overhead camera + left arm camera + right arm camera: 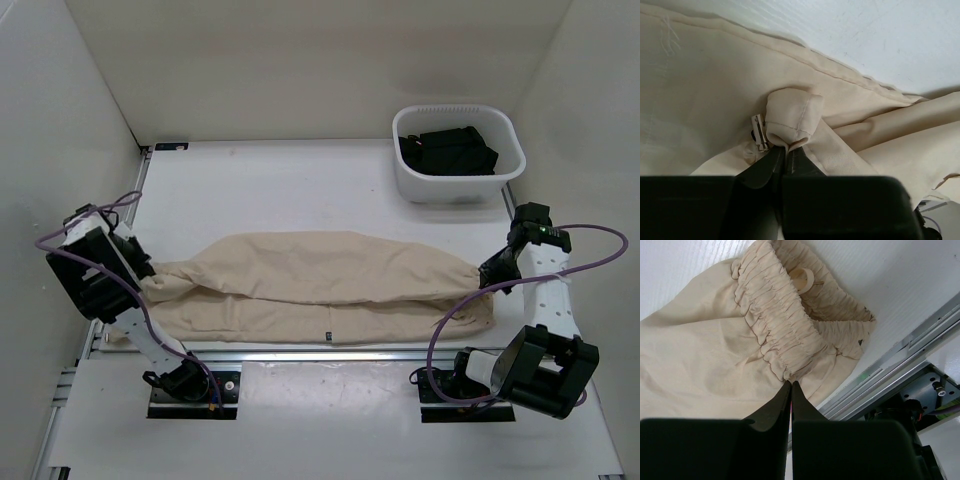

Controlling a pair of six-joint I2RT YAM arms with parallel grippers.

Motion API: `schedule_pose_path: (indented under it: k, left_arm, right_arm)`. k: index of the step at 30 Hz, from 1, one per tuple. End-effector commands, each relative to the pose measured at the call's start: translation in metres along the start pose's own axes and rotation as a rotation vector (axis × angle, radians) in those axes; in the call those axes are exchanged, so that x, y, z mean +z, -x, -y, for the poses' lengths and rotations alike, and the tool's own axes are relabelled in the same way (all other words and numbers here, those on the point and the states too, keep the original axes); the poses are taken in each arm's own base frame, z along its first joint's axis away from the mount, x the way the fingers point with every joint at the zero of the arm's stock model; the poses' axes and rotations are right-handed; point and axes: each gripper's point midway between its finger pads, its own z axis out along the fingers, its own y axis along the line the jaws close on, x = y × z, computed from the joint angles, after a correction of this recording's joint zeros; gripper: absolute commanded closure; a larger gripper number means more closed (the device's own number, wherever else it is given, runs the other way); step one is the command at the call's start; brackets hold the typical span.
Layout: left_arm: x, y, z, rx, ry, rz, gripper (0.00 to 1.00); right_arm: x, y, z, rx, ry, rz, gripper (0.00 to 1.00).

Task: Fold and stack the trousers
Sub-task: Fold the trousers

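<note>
White bin beyond the trousers

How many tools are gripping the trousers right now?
2: left tool pinches a leg hem of the trousers, at left; right tool pinches the waistband, at right.

White table, viewed from above. We see one pair of beige trousers lying lengthwise across its near half, the legs running side by side. The gathered waistband is at the right, the leg ends at the left, and a small dark label sits at the near edge. We note a white tub at the far right, well apart from the trousers. A metal rail borders the near edge.
</note>
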Motion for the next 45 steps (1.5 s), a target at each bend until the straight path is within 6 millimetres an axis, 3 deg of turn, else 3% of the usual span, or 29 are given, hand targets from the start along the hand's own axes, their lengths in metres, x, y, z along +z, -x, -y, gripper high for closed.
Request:
schedule_pose_path:
  k: [1, 3, 4, 6, 8, 12, 14, 16, 18, 19, 20, 22, 23, 24, 26, 28, 30, 31, 34, 35, 36, 40, 45]
  left_arm:
    - [-0.023, 0.024, 0.009, 0.027, -0.026, 0.108, 0.86]
    - [-0.044, 0.043, 0.014, 0.046, -0.025, 0.187, 0.86]
    - [-0.062, 0.065, 0.017, 0.064, -0.015, 0.265, 0.86]
    - [-0.087, 0.087, 0.024, 0.095, -0.003, 0.36, 0.86]
    - [-0.121, 0.11, 0.043, 0.154, 0.015, 0.485, 0.86]
    - [-0.162, 0.136, 0.059, 0.199, 0.032, 0.635, 0.86]
    - [-0.187, 0.138, 0.065, 0.215, 0.029, 0.718, 0.86]
    - [-0.196, 0.136, 0.067, 0.227, 0.026, 0.778, 0.86]
    - [-0.181, 0.105, 0.065, 0.23, 0.01, 0.754, 0.86]
    - [-0.169, 0.089, 0.061, 0.224, 0.011, 0.724, 0.8]
    - [-0.138, 0.055, 0.053, 0.212, 0.005, 0.653, 0.73]
    - [-0.104, 0.015, 0.039, 0.185, 0.011, 0.567, 0.47]
    - [-0.1, -0.003, 0.027, 0.16, 0.03, 0.571, 0.4]
    - [-0.066, -0.037, 0.014, 0.127, 0.044, 0.473, 0.36]
    - [-0.055, -0.064, 0.003, 0.091, 0.051, 0.434, 0.27]
    - [-0.066, -0.076, -0.003, 0.055, 0.061, 0.452, 0.23]
    - [-0.088, -0.068, 0.002, 0.057, 0.052, 0.497, 0.2]
    - [-0.119, -0.05, 0.014, 0.082, 0.018, 0.566, 0.2]
    - [-0.157, -0.03, 0.028, 0.104, -0.011, 0.617, 0.11]
    - [-0.158, -0.026, 0.028, 0.103, -0.011, 0.614, 0.1]
    - [-0.156, -0.022, 0.024, 0.096, 0.004, 0.603, 0.1]
    - [-0.108, -0.004, -0.007, 0.009, 0.059, 0.43, 0.11]
    - [-0.062, 0.013, -0.028, -0.026, 0.087, 0.336, 0.13]
  right_arm:
    - [-0.011, 0.012, -0.002, -0.009, 0.006, 0.047, 1.0]
    - [-0.014, 0.016, -0.007, -0.017, 0.021, 0.051, 1.0]
    - [-0.019, 0.024, -0.012, -0.016, 0.033, 0.066, 1.0]
    - [-0.023, 0.033, -0.02, -0.024, 0.053, 0.079, 1.0]
    - [-0.035, 0.049, -0.031, -0.031, 0.081, 0.118, 1.0]
    - [-0.054, 0.075, -0.048, -0.048, 0.11, 0.162, 1.0]
    - [-0.064, 0.084, -0.046, -0.052, 0.092, 0.194, 1.0]
    - [-0.068, 0.087, -0.048, -0.062, 0.1, 0.208, 1.0]
    - [-0.069, 0.081, -0.043, -0.071, 0.097, 0.206, 1.0]
    - [-0.066, 0.075, -0.041, -0.073, 0.098, 0.189, 1.0]
    - [-0.057, 0.06, -0.032, -0.077, 0.088, 0.157, 1.0]
    - [-0.046, 0.049, -0.028, -0.067, 0.094, 0.149, 1.0]
    - [-0.043, 0.042, -0.024, -0.068, 0.104, 0.146, 1.0]
    - [-0.029, 0.029, -0.016, -0.071, 0.08, 0.111, 1.0]
    - [-0.021, 0.019, -0.009, -0.073, 0.062, 0.085, 1.0]
    - [-0.013, 0.011, -0.004, -0.074, 0.048, 0.065, 1.0]
    - [-0.01, 0.01, 0.0, -0.093, 0.033, 0.063, 1.0]
    - [-0.01, 0.008, 0.002, -0.093, 0.027, 0.055, 1.0]
    - [-0.01, 0.009, 0.003, -0.093, 0.017, 0.062, 1.0]
    - [-0.01, 0.01, 0.005, -0.093, 0.01, 0.067, 1.0]
    - [-0.008, 0.01, 0.005, -0.093, 0.005, 0.06, 1.0]
    - [-0.012, 0.013, 0.007, -0.093, -0.017, 0.066, 1.0]
    - [-0.011, 0.019, 0.006, -0.103, -0.029, 0.069, 1.0]
